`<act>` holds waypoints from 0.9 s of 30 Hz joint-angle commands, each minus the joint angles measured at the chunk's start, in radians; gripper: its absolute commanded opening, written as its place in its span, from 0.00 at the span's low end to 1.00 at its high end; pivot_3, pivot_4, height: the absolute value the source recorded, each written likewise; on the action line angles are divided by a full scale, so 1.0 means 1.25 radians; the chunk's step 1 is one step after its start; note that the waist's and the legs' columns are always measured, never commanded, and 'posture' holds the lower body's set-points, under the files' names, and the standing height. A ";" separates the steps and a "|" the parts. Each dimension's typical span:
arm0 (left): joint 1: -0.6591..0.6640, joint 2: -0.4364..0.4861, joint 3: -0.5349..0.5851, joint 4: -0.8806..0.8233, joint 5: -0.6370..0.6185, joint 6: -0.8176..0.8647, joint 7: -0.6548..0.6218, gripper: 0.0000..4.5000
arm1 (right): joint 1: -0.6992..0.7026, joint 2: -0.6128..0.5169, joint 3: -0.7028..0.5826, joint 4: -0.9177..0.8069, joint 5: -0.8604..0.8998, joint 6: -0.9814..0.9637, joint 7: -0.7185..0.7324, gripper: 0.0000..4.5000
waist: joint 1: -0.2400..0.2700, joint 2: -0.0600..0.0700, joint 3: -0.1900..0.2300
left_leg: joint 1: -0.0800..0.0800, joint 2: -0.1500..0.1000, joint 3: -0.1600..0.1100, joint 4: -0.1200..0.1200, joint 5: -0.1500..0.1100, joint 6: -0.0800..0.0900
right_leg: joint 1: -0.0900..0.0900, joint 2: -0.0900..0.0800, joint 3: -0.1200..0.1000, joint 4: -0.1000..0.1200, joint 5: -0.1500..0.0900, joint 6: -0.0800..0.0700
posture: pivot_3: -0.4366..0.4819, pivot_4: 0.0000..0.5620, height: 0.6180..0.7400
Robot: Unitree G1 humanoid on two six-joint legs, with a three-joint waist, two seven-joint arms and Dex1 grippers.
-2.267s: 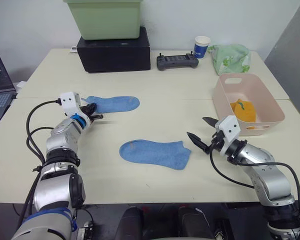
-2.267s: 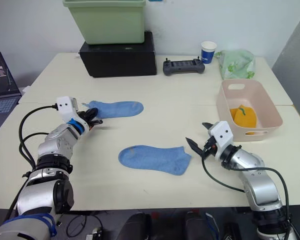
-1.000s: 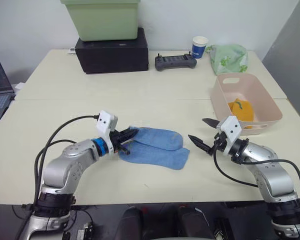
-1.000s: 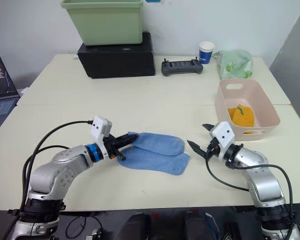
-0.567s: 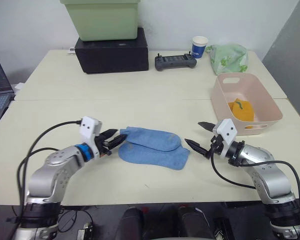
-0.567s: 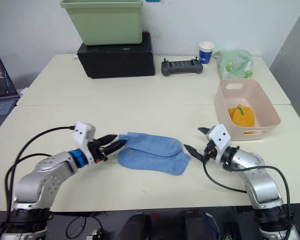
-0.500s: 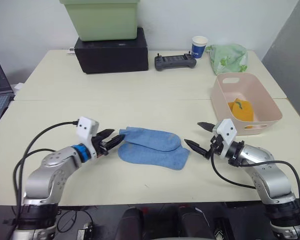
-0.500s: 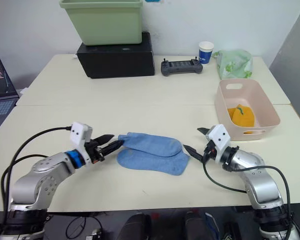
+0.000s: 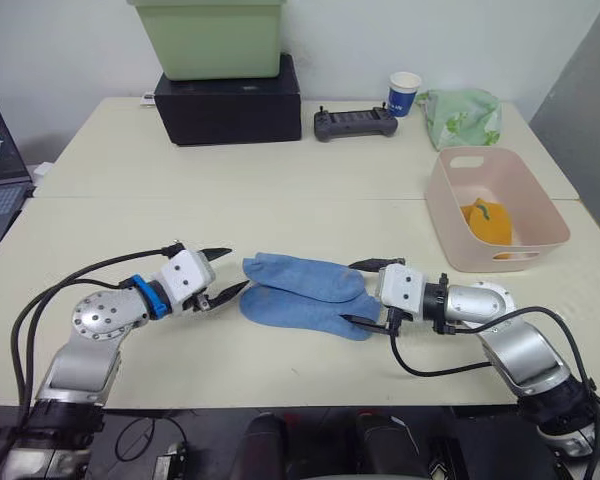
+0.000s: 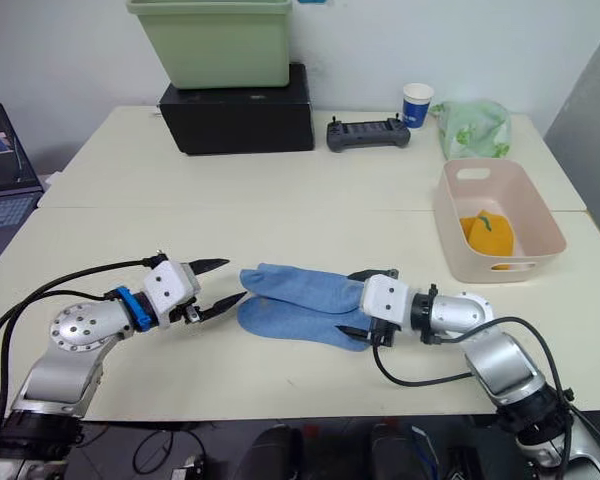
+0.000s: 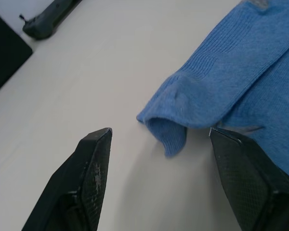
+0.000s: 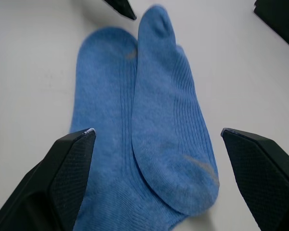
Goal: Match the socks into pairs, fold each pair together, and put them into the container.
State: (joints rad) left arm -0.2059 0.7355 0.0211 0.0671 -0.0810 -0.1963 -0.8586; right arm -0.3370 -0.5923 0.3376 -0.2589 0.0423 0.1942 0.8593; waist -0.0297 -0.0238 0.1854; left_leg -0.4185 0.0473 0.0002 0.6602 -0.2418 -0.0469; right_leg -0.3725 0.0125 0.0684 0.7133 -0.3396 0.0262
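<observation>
Now the left claw (image 9: 224, 274) is sitting released, fingers spread wide, just beside the cuff end of the blue socks (image 9: 305, 293) and not touching them. Right claw (image 9: 360, 293) is also released, its two fingers straddling the toe end of the same socks, one finger on the far side, one on the near side. The upper blue sock is lying partly over the lower one, both flat on the counter (image 9: 280, 210). Beyond the right claw, away from the socks, the pink container (image 9: 458, 235) is sitting near the counter's edge, holding a folded mustard-orange pair (image 9: 487, 221). Farther back from the socks, a black box (image 9: 228, 100) is carrying a green tub (image 9: 210, 37).
</observation>
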 commanded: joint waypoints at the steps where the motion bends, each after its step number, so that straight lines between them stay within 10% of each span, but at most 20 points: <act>1: -0.040 0.013 -0.029 0.048 0.056 -0.107 -0.004 0.74 | -0.030 0.012 0.017 0.010 -0.036 -0.033 0.002 1.00 | 0.000 0.000 0.000 | 0.000 0.000 0.000 0.000 0.000 0.000 | 0.000 0.000 0.000 0.000 0.000 0.000 | 0.48 0.27 1.00; 10: -0.101 0.026 -0.081 0.144 0.115 -0.274 -0.020 0.74 | -0.054 0.042 0.049 0.057 -0.113 -0.066 -0.013 1.00 | 0.000 0.000 0.000 | 0.000 0.000 0.000 0.000 0.000 0.000 | 0.000 0.000 -0.002 0.001 0.000 0.000 | 0.48 0.27 1.00; 13: -0.116 0.025 -0.090 0.158 0.113 -0.290 -0.032 0.75 | -0.061 0.049 0.047 0.073 -0.123 -0.072 -0.014 0.82 | 0.000 0.000 0.000 | 0.000 0.000 0.000 0.000 0.000 0.000 | 0.000 0.000 -0.002 0.001 0.000 0.000 | 0.48 0.27 1.00; 23: -0.127 0.020 -0.087 0.178 0.094 -0.297 -0.042 0.11 | -0.071 0.046 0.034 0.106 -0.126 -0.086 -0.007 0.00 | -0.001 0.000 0.000 | 0.000 0.000 0.001 0.000 0.000 0.000 | 0.000 0.000 -0.003 0.001 0.000 0.000 | 0.48 0.27 1.00; 27: -0.132 0.017 -0.086 0.181 0.087 -0.292 -0.043 0.00 | -0.074 0.045 0.023 0.107 -0.119 -0.088 -0.008 0.00 | -0.001 0.000 0.000 | 0.000 0.000 0.000 0.000 0.000 0.000 | 0.000 0.000 -0.003 0.002 0.000 0.000 | 0.48 0.27 1.00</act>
State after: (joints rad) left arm -0.3563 0.7499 -0.0985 0.2990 0.0540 -0.5537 -0.9106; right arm -0.4136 -0.5348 0.3997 -0.1078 -0.1172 0.1080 0.8500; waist -0.0307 -0.0238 0.1855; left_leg -0.4184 0.0477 0.0007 0.6607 -0.2418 -0.0467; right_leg -0.3730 0.0131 0.0645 0.7152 -0.3396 0.0262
